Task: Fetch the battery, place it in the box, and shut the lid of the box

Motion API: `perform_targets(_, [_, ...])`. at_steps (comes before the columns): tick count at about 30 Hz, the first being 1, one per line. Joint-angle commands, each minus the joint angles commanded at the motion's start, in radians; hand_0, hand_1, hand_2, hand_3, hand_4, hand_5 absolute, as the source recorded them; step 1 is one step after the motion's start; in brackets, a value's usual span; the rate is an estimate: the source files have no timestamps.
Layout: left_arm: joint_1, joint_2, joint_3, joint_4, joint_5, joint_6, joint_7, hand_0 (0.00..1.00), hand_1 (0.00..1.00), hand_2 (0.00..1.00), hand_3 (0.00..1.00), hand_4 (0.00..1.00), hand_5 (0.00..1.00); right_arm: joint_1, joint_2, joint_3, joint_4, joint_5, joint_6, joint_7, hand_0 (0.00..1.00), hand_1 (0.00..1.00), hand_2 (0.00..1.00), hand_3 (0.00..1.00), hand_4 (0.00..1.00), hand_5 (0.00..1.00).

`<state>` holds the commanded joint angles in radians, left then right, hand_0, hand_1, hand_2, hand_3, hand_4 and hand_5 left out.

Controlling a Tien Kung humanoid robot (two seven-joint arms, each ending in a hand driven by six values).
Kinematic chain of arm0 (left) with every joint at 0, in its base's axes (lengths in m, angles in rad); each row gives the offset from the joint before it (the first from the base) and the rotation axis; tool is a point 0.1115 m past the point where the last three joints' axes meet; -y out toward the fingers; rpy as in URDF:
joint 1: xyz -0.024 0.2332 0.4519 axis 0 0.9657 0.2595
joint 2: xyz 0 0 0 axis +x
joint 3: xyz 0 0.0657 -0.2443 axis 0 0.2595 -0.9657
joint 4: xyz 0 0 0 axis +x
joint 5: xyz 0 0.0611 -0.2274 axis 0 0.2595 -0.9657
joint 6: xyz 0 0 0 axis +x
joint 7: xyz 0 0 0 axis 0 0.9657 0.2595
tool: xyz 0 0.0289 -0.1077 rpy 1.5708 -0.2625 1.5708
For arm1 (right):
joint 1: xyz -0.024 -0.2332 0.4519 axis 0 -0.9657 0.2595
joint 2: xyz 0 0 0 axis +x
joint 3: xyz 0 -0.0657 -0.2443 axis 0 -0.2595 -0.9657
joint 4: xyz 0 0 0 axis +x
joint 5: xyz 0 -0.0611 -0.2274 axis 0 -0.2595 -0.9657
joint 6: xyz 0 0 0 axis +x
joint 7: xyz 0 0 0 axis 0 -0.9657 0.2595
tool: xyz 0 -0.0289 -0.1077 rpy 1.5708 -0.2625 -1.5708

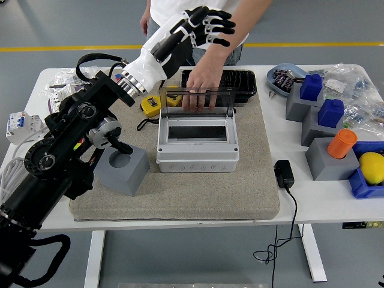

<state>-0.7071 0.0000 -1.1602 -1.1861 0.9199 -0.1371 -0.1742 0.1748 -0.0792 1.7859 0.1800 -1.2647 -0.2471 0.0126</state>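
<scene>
The grey box point(197, 153) sits mid-mat with its clear lid point(197, 103) standing upright at the back edge. A person's hand point(203, 84) at the far side reaches down behind that lid. The box's opening looks dark; I cannot make out a battery inside. My left hand point(208, 25), white with black fingers, is raised high above and behind the box, fingers relaxed and holding nothing. My left arm point(78, 138) crosses the mat's left part. The right hand does not show.
A grey block with a round hole point(123, 169) stands left of the box, a yellow tape measure point(151, 105) and black tray point(243, 81) behind it. A power adapter point(283, 174), blue-topped grey blocks point(324, 123), an orange cylinder point(342, 143) and a lemon point(372, 167) lie right.
</scene>
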Motion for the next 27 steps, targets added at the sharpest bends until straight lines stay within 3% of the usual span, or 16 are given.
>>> perform_targets(4, [0.0,0.0,-0.039,0.022,0.166,0.154,0.005,0.725,0.798,0.762,0.718,0.998,0.767,0.0,0.0,-0.004,0.0,0.004,-0.002,0.001,0.833,0.819,0.77,0.808,0.998,0.998])
perform_targets(5, [0.0,0.0,-0.043,0.026,0.212,0.176,0.013,0.928,0.939,0.881,0.834,0.998,0.946,0.0,0.0,-0.004,0.0,0.004,-0.002,0.001,0.833,0.819,0.77,0.808,0.998,0.998])
perform_targets(8, [-0.002,0.0,-0.048,0.035,0.335,0.17,0.048,0.928,0.939,0.881,0.834,0.998,0.946,0.001,0.0,-0.004,0.0,0.004,-0.002,0.001,0.833,0.819,0.77,0.808,0.998,0.998])
perform_targets(10, [-0.003,0.0,-0.044,0.043,0.42,0.133,0.093,0.928,0.939,0.881,0.834,0.998,0.946,0.002,0.0,-0.003,0.0,0.003,-0.002,0.001,0.833,0.819,0.77,0.808,0.998,0.998])
perform_targets(11, [-0.003,0.0,-0.042,0.046,0.465,0.102,0.126,0.998,0.998,0.998,0.998,0.998,0.998,0.002,0.0,-0.002,0.0,0.003,-0.002,0.001,0.833,0.818,0.77,0.808,0.998,0.998])
perform_targets(17, [-0.003,0.0,-0.004,0.045,0.719,-0.113,0.32,0.998,0.998,0.998,0.998,0.998,0.998,0.0,0.0,0.005,0.0,-0.002,-0.001,0.001,0.833,0.818,0.77,0.808,0.998,0.998])
perform_targets(19, [-0.002,0.001,0.008,0.05,0.795,-0.171,0.356,0.998,0.998,0.998,0.998,0.998,0.998,0.0,0.001,0.005,0.0,-0.001,0.0,0.001,0.833,0.818,0.77,0.808,0.998,0.998])
perform_targets(21, [-0.003,0.006,0.033,0.068,0.879,-0.198,0.367,0.998,0.998,0.998,0.998,0.998,0.998,0.001,0.001,0.004,0.0,0.0,0.0,0.002,0.833,0.818,0.77,0.808,0.998,0.998])
perform_targets(27, [-0.006,0.011,0.06,0.092,1.126,-0.194,0.362,0.998,0.998,0.998,0.998,0.998,0.998,0.003,0.0,0.004,0.0,0.002,0.0,0.003,0.833,0.818,0.77,0.808,0.998,0.998])
